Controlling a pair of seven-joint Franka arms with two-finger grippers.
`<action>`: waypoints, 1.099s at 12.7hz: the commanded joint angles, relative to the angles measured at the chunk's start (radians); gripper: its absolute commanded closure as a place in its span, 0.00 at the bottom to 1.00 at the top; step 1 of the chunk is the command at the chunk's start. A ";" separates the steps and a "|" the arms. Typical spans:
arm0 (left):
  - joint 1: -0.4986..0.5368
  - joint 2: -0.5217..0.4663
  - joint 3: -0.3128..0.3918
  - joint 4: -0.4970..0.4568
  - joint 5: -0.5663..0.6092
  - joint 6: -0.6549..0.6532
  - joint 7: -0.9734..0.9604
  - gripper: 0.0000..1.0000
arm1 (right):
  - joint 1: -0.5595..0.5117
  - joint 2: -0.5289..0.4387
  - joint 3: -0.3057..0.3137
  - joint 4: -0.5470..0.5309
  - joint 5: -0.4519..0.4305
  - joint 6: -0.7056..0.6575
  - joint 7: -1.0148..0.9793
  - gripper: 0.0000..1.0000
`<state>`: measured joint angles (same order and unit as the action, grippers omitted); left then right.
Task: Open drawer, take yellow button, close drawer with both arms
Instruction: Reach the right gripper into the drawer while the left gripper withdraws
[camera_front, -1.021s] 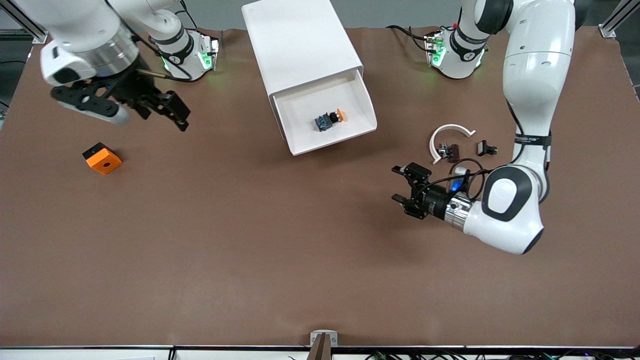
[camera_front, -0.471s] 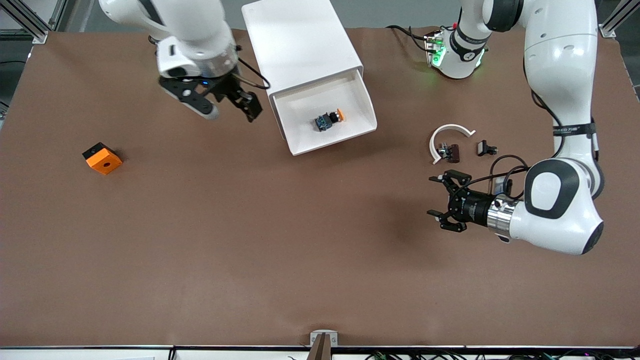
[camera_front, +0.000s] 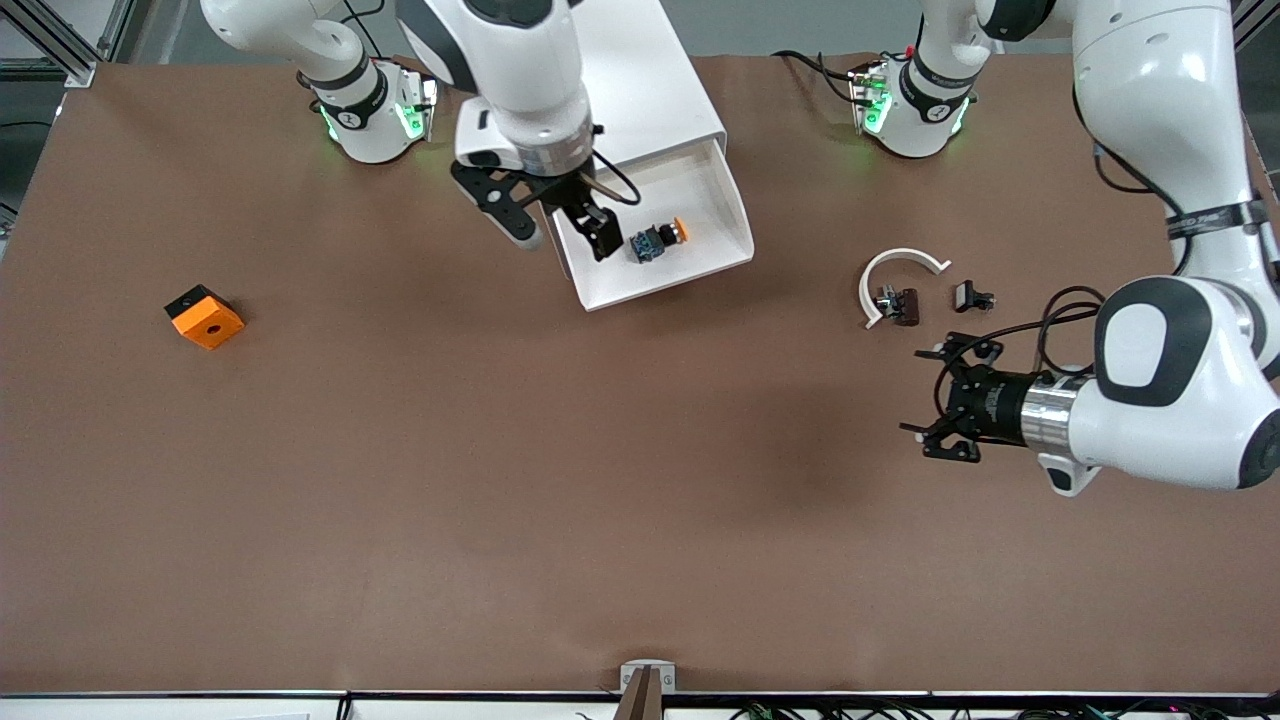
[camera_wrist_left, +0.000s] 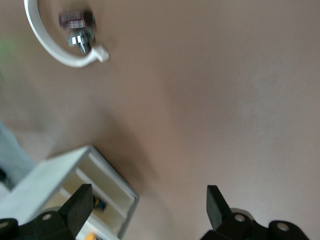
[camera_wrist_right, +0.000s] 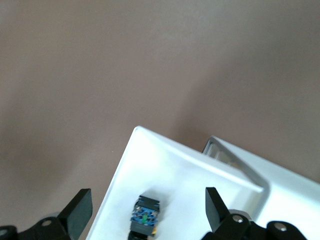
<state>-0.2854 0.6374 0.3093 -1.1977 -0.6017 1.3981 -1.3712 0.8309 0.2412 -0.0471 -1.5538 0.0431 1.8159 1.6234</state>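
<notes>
The top drawer of the white cabinet stands pulled out. The button, with its orange cap and black-and-blue body, lies on the drawer floor. My right gripper is open over the drawer's edge at the right arm's side, just beside the button. In the right wrist view the button lies between the spread fingers of the gripper, inside the drawer. My left gripper is open and empty over bare table toward the left arm's end. In the left wrist view this gripper faces bare table.
An orange square block lies toward the right arm's end. A white C-shaped ring and small dark parts lie between the drawer and the left gripper. The ring also shows in the left wrist view.
My right arm has swung from above the orange block's end of the table to the open drawer. My left gripper has drawn away from the drawer toward the left arm's end.
</notes>
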 joint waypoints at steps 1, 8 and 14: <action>-0.018 -0.067 -0.002 -0.008 0.135 0.001 0.091 0.00 | 0.027 0.122 -0.011 0.116 0.015 -0.013 0.061 0.00; -0.015 -0.160 -0.054 -0.020 0.411 0.001 0.688 0.00 | 0.045 0.184 -0.011 0.117 0.112 0.065 0.066 0.00; -0.017 -0.212 -0.104 -0.115 0.434 0.048 0.886 0.00 | 0.096 0.220 -0.011 0.089 0.112 0.056 0.066 0.00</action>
<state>-0.3016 0.4615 0.2330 -1.2372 -0.2010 1.4165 -0.5481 0.9090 0.4464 -0.0479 -1.4633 0.1419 1.8790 1.6783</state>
